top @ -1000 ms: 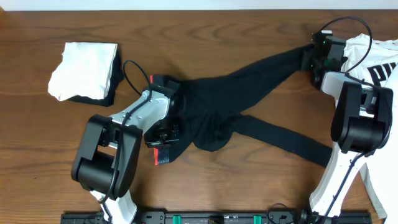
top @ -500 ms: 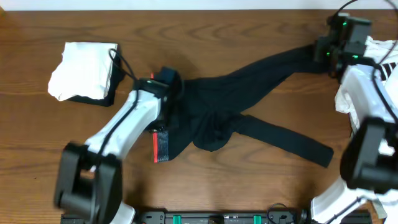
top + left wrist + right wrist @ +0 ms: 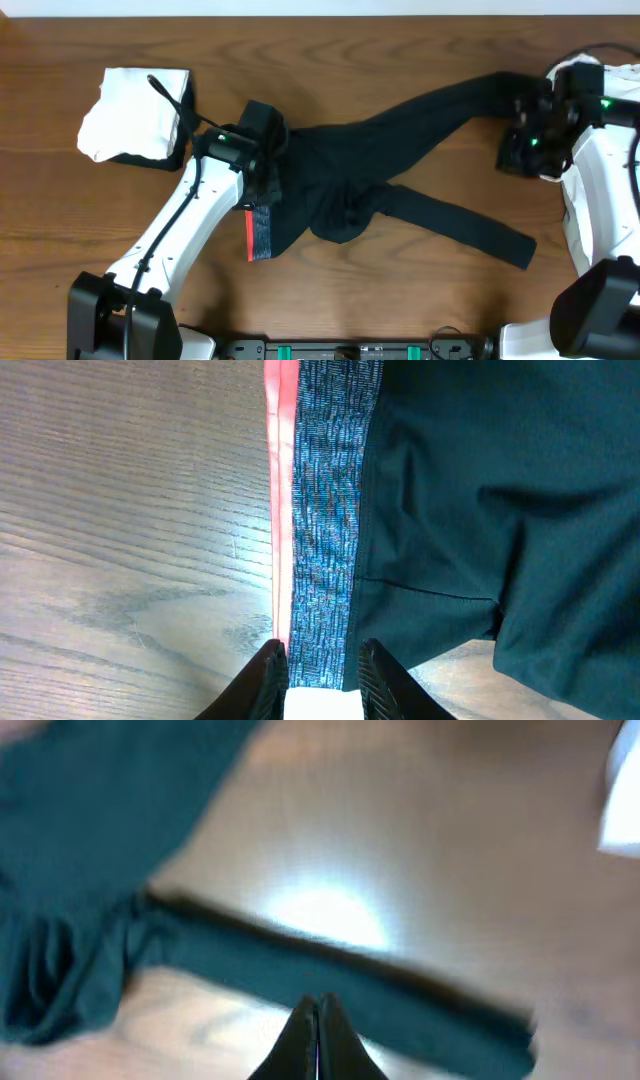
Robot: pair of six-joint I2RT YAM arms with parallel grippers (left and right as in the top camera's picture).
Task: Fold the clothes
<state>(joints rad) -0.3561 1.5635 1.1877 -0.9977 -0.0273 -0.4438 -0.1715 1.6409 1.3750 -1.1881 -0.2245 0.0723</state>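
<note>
Leggings [image 3: 400, 125] lie across table [image 3: 60, 250] centre, long axis L-to-R. Waistband [image 3: 320, 510] is just ahead of L gripper [image 3: 322, 655], so L arm is nearer; jaws partly released, nothing held. R gripper [image 3: 318, 1008], clenched and empty, moves from upper leg end [image 3: 495, 88] toward lower one.

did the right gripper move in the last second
Yes. In the overhead view the right gripper has left the far leg end of the black leggings and shifted toward the table's near edge, jaws shut, holding nothing.
</note>
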